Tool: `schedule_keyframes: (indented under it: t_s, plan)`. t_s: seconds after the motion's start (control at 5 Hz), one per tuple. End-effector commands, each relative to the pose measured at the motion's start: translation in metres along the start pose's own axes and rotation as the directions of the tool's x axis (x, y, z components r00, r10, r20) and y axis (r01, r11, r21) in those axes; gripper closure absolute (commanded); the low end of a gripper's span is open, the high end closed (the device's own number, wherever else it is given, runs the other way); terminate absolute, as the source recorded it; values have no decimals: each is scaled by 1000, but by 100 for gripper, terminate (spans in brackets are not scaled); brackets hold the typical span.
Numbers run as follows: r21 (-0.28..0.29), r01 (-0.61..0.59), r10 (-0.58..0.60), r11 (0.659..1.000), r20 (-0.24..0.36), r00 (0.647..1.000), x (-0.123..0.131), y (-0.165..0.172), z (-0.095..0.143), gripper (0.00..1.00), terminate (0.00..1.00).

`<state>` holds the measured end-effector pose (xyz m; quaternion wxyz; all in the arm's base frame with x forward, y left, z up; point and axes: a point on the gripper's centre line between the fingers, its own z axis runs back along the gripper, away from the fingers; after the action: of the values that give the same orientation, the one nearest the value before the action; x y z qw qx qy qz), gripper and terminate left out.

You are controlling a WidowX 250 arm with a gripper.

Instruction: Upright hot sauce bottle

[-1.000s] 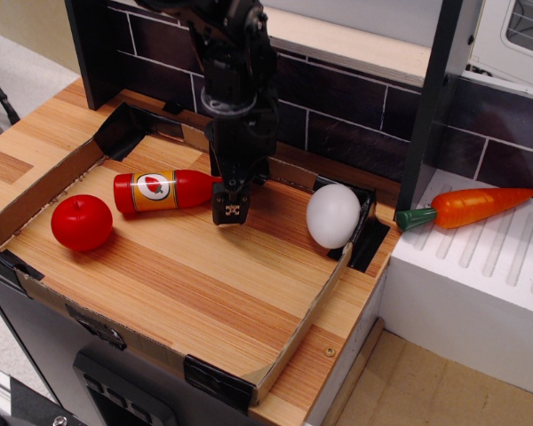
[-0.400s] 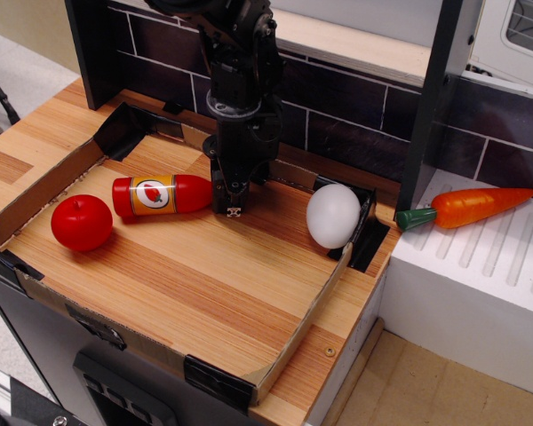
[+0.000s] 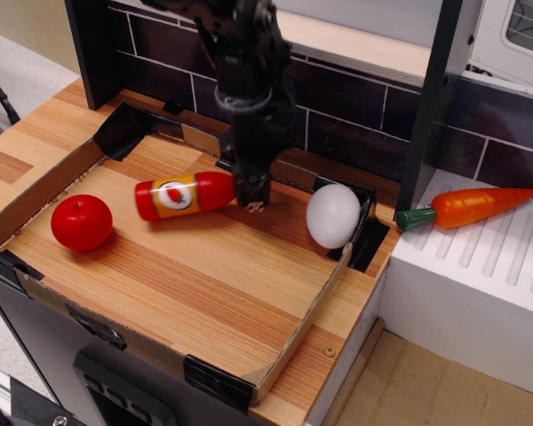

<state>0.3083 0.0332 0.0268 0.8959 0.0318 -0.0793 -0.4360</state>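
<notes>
You are gripping the hot sauce bottle (image 3: 185,195) at its narrow neck end, with the gripper (image 3: 253,200) closed around that end so the heavier body hangs out to the side. This hold is placing the pivot at the top of the bottle, which suits swinging the base down onto the tray (image 3: 186,293). The bottle is lying roughly horizontal near the back of the tray, neck end pointing toward the white egg (image 3: 333,216) and base pointing toward the red apple-like ball (image 3: 82,222); whether the base is touching the wood cannot be told. The label is facing up: an orange-yellow band with a white oval and a red mark. No readable lettering is showing.
</notes>
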Motion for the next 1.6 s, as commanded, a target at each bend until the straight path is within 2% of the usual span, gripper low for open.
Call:
schedule_keyframes:
  t_s: [0.0, 0.2, 0.6, 0.8, 1.0, 1.2, 1.4]
  plan:
    - [9, 58, -59, 998, 192, 980, -5, -8, 49, 100, 0]
    - [-30, 92, -80, 995, 288, 954, -15, -14, 65, 100, 0]
    - [-117, 165, -90, 979, 481, 872, -29, -21, 90, 100, 0]
    - [-179, 199, -70, 964, 548, 833, -31, -25, 87, 100, 0]
    - [-178, 188, -21, 966, 670, 742, -29, -24, 89, 100, 0]
    - [-167, 175, 15, 970, 764, 646, -26, -21, 88, 100, 0]
    - [-236, 157, 95, 959, 790, 606, -27, -23, 78, 100, 0]
